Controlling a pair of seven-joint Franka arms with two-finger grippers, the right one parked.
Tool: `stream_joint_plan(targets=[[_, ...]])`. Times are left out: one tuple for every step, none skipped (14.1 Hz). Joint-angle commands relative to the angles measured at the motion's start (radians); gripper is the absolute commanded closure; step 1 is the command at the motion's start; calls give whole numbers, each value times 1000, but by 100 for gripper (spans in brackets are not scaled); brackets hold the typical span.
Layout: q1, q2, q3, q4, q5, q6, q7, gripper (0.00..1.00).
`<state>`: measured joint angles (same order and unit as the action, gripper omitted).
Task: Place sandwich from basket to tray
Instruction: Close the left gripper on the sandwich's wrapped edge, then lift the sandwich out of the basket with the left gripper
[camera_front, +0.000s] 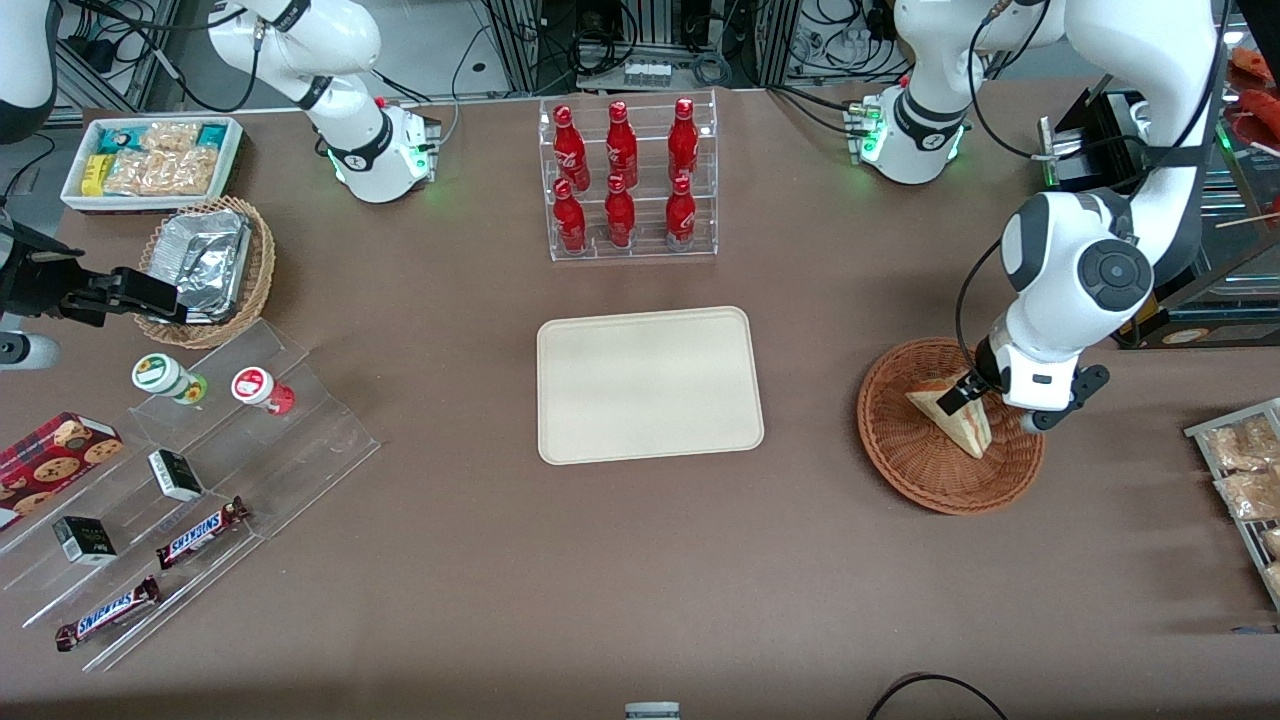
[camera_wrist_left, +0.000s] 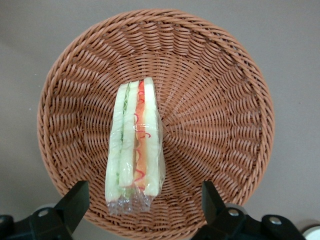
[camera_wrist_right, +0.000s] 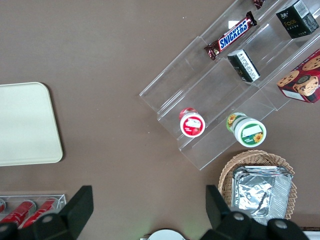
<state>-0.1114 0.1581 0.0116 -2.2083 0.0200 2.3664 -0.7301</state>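
While hovering over basket (camera_front: 948, 428), pre-grasp step in hand: sandwich (camera_front: 953, 412) not yet gripped, nothing on tray (camera_front: 648, 384). Gripper (camera_wrist_left: 145, 200) directly above sandwich (camera_wrist_left: 135, 150), jaws spread wide, one finger (camera_wrist_left: 75, 202) on each side of the wedge, both clear of it. Sandwich stands on edge inside basket (camera_wrist_left: 215, 100), wrapped in clear film, cut side with red and green filling facing up toward wrist camera, lying a bit off centre in the bowl.

Next move probably calls for: straight descent until fingers straddle the bread faces, gentle close across the thin width, lift clear of basket rim, then carry toward tray at table centre. Soft bread and slippery film, so light squeeze likely needed; too hard risks crushing, too loose risks slip.

Arm pose: left arm reaching out from its base, elbow joint high above basket, wrist bent down so gripper (camera_front: 975, 392) points at table. Seen from front, wrist hides part of basket's rim on working arm's side. Tray well apart from basket, toward parked arm's end.
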Motion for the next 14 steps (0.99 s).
stream_joint_plan(targets=[[3, 23, 1, -7, -2, 24, -18, 1], [4, 32, 2, -10, -2, 25, -18, 1], [4, 40, 2, -10, -2, 36, -18, 1], [4, 50, 2, -10, -2, 48, -18, 1], [4, 61, 2, -10, -2, 50, -18, 1], [4, 72, 2, -10, -2, 51, -18, 1], [4, 80, 4, -11, 0, 62, -18, 1], [4, 89, 4, -11, 0, 66, -18, 1], [6, 96, 4, -10, 0, 67, -18, 1], [6, 98, 5, -10, 0, 67, -18, 1], [6, 100, 5, -11, 0, 67, -17, 2], [6, 100, 5, -10, 0, 63, -17, 14], [6, 98, 5, -10, 0, 53, -18, 57], [6, 97, 5, -10, 0, 41, -12, 85]])
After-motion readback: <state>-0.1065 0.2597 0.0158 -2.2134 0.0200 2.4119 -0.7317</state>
